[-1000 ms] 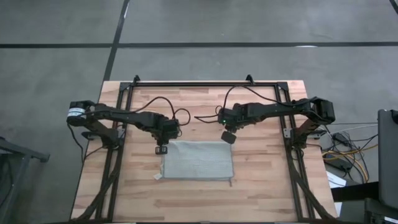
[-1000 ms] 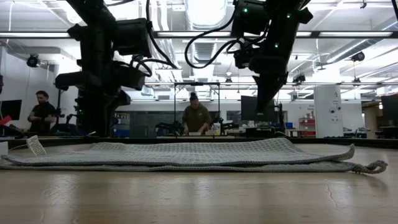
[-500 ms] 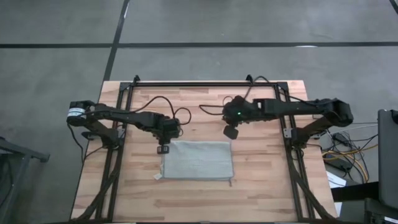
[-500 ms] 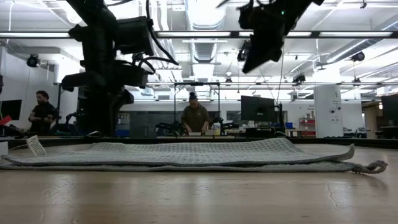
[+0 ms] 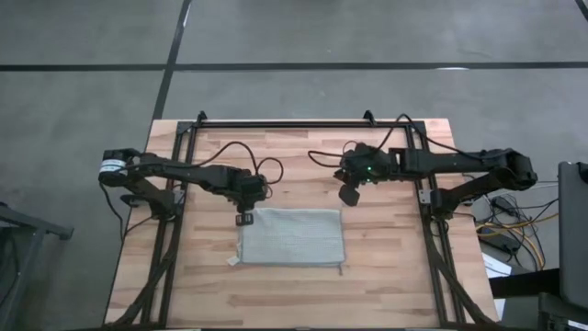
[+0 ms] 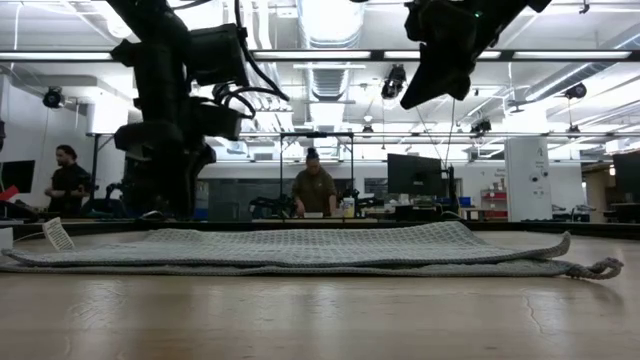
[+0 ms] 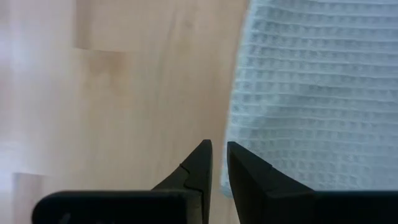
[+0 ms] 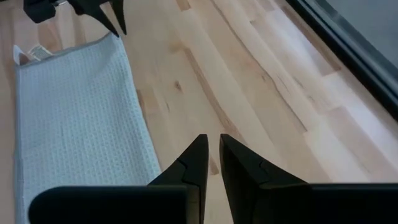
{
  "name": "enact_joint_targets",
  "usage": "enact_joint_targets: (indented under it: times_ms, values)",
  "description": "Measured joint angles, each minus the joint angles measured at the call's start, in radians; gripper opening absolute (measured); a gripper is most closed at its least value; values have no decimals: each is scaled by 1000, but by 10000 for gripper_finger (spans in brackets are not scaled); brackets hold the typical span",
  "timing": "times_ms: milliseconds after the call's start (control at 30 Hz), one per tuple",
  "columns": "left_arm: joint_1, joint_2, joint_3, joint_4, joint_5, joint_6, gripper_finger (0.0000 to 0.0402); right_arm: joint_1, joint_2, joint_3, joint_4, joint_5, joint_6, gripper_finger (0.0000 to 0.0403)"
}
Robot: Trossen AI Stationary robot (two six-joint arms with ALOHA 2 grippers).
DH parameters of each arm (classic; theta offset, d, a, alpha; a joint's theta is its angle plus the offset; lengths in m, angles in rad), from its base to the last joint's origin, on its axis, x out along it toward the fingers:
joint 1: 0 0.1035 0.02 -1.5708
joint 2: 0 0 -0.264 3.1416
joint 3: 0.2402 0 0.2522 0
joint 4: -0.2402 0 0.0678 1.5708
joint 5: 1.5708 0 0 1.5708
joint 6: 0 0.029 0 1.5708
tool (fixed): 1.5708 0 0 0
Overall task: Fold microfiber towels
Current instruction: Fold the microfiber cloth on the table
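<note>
folded towel [image 5: 291, 236] lies flat — left tool [image 5: 244, 219], right tool [image 5: 349, 194] both narrow, empty.

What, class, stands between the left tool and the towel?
Nothing visible does. The left tool hangs just off the towel's far-left corner, with only bare table beside it. The right tool is raised off the far-right corner.

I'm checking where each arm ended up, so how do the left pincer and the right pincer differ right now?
The left pincer sits low at the towel's far left corner; the right pincer hangs high, off the cloth beyond its far right corner. In the low view the left one reaches nearly to the table, while the right is well above it. Both are nearly shut and hold nothing.
</note>
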Motion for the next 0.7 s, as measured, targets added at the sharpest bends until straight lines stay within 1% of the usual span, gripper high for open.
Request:
enact_joint_targets:
  times_ms: [200, 300, 700]
  values:
    - [0, 0, 0, 7, -72, -64, 53, 0, 2, -17, -2, 0, 6, 38]
    - [0, 0, 0, 7, -73, -90, 53, 0, 2, -18, -2, 0, 6, 38]
    - [0, 0, 0, 8, -73, -92, 53, 0, 2, -14, -1, 1, -36, 38]
